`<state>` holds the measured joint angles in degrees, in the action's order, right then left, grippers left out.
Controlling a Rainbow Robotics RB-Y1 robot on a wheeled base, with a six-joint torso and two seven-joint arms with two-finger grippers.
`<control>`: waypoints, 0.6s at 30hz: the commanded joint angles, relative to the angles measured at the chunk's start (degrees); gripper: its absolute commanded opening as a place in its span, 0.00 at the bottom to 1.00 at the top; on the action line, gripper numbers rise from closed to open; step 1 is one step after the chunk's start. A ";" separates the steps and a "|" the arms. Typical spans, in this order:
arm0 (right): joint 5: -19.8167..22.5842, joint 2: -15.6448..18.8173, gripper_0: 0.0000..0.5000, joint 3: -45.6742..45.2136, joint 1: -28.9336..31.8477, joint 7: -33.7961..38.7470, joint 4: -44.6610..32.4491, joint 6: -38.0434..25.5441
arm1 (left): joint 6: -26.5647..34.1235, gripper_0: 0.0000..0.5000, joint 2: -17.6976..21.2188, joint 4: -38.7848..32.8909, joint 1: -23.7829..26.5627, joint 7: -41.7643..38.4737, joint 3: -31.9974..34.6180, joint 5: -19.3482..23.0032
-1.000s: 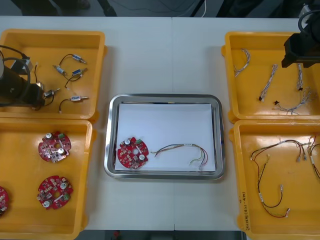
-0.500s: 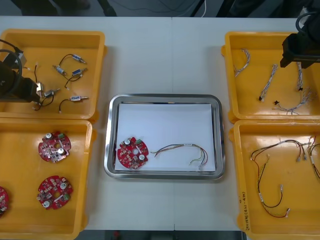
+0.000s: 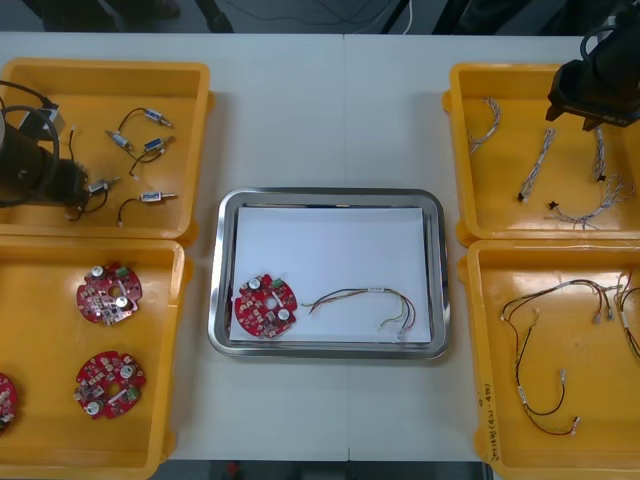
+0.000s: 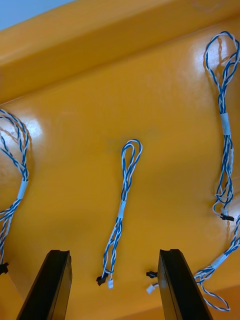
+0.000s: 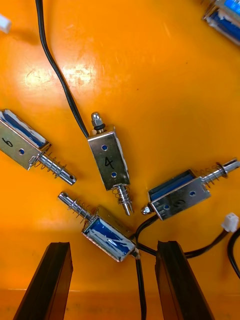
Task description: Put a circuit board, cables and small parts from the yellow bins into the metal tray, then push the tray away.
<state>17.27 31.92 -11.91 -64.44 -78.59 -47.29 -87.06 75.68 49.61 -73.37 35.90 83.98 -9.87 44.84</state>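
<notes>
The metal tray (image 3: 328,197), white inside, holds a round red circuit board (image 3: 265,305) and a red and yellow cable (image 3: 365,300). My left gripper (image 5: 112,290) hangs open over the far left yellow bin (image 3: 190,80), just above several small metal parts (image 5: 109,164) with black leads; one part (image 5: 107,235) lies between the fingers. My right gripper (image 4: 112,290) is open above the far right yellow bin (image 3: 460,80), with a twisted blue and white cable (image 4: 122,200) lined up between its fingers. In the front view the left arm (image 3: 30,170) and right arm (image 3: 592,85) hover over those bins.
The near left bin (image 3: 40,265) holds three red circuit boards (image 3: 110,293). The near right bin (image 3: 480,300) contains red and black cables (image 3: 540,350). More blue and white cables (image 3: 600,205) lie in the far right bin. Bare table runs beyond the tray.
The right arm has slid left and slightly toward the far edge over its bin. The left arm has shifted a little over the small metal parts. Tray contents are unchanged.
</notes>
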 commanded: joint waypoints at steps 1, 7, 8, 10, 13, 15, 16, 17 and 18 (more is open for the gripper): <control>-1.45 1.22 1.00 -1.54 -4.20 1.86 2.81 3.04 | -1.94 0.98 0.22 1.04 0.93 6.82 -1.47 0.07; -1.98 0.86 1.00 -1.63 -4.20 6.78 8.09 7.52 | -3.70 0.98 0.13 2.18 0.93 6.82 -2.70 0.25; -1.98 0.86 1.00 -1.54 -4.20 7.22 8.44 7.87 | -3.79 0.98 0.22 2.27 0.93 6.82 -2.79 0.25; -2.33 0.51 1.00 -1.54 -4.20 8.63 9.84 9.63 | -4.14 0.98 0.13 2.45 0.93 6.90 -2.96 0.33; -2.42 -0.01 1.00 -1.54 -4.20 9.07 11.69 12.36 | -4.93 0.98 0.22 2.97 0.93 6.90 -3.67 0.42; -2.42 -0.28 1.00 -1.63 -4.20 9.15 12.83 14.12 | -5.72 0.98 0.13 3.32 0.93 6.99 -3.93 0.51; -2.42 -0.37 1.00 -1.54 -4.20 9.15 13.54 15.26 | -5.81 0.97 0.22 3.32 0.93 6.99 -4.11 0.51; -2.33 -0.45 1.00 -1.54 -4.20 9.15 13.80 15.70 | -5.81 0.96 0.22 3.32 1.01 6.99 -4.11 0.51; -2.42 -0.63 1.00 -1.63 -4.20 9.15 14.06 16.40 | -5.90 0.88 0.13 3.32 1.01 6.99 -4.11 0.60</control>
<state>15.42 31.71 -11.91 -65.48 -70.31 -33.58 -72.27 70.59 49.61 -70.05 35.90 83.98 -13.10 44.98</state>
